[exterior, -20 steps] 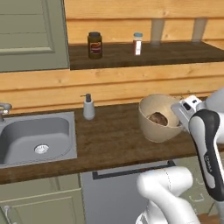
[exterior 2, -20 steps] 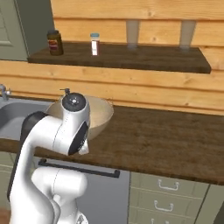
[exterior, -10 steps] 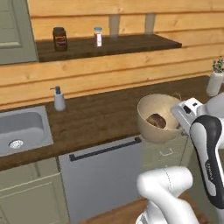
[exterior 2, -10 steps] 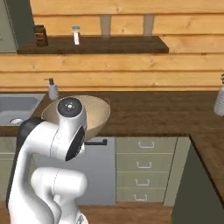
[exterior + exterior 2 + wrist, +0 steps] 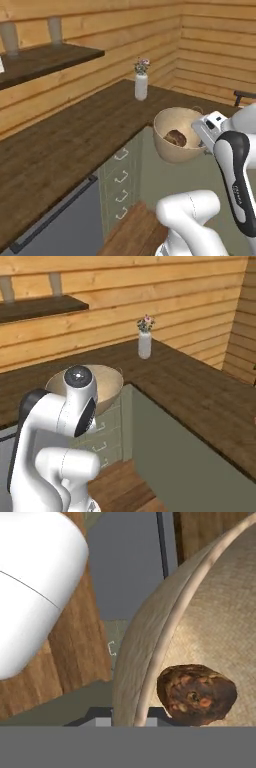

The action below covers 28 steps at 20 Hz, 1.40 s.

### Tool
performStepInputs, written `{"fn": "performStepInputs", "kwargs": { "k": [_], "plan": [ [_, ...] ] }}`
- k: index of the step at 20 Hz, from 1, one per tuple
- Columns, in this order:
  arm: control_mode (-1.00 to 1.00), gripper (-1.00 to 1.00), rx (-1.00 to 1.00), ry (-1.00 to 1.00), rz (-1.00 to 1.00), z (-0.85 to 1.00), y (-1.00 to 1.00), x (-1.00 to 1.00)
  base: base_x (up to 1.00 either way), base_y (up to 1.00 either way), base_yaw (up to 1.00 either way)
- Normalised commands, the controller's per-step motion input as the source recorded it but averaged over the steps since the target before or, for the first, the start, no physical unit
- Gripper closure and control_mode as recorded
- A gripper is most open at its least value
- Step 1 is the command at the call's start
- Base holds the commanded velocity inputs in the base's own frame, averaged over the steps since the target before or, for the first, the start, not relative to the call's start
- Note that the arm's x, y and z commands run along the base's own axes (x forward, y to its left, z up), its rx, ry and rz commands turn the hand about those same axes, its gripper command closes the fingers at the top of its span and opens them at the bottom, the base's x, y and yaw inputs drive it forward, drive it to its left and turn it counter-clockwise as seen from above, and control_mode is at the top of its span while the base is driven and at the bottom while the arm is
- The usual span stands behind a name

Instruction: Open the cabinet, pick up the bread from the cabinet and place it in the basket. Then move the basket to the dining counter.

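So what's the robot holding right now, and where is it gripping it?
The gripper holds the basket by its rim, clear of the counter, with the bread inside.

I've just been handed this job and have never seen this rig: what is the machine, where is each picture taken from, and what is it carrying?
It is a white robot arm on a driving base. Two cameras sit behind it, left and right; a third looks along the hand. The fingers are shut on the rim of a tan basket, held in the air off the counter's edge. A dark bread lies inside; the hand view shows it closest. On the wooden counter stands a white vase of flowers.
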Motion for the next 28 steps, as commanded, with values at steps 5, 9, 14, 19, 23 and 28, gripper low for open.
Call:
{"fn": "performStepInputs", "kwargs": {
  "k": [5, 9, 14, 19, 23, 28],
  "plan": [
    [1.0, 1.0, 0.0, 0.0, 0.0, 0.0, 0.0, 0.0, 0.0, 0.0, -0.89],
    [1.0, 1.0, 0.0, 0.0, 0.0, 0.0, 0.0, 0.0, 0.03, -0.09, -0.84],
    [1.0, 1.0, 0.0, 0.0, 0.0, 0.0, 0.0, 0.0, 0.17, -0.84, -0.56],
    [1.0, 1.0, 0.0, 0.0, 0.0, 0.0, 0.0, 0.0, 0.2, -1.0, -0.33],
    [1.0, 1.0, 0.0, 0.0, 0.0, 0.0, 0.0, 0.0, 0.34, -1.0, -0.23],
    [1.0, 1.0, 0.0, 0.0, 0.0, 0.0, 0.0, 0.0, 0.65, -1.0, -0.07]
  ]
}}
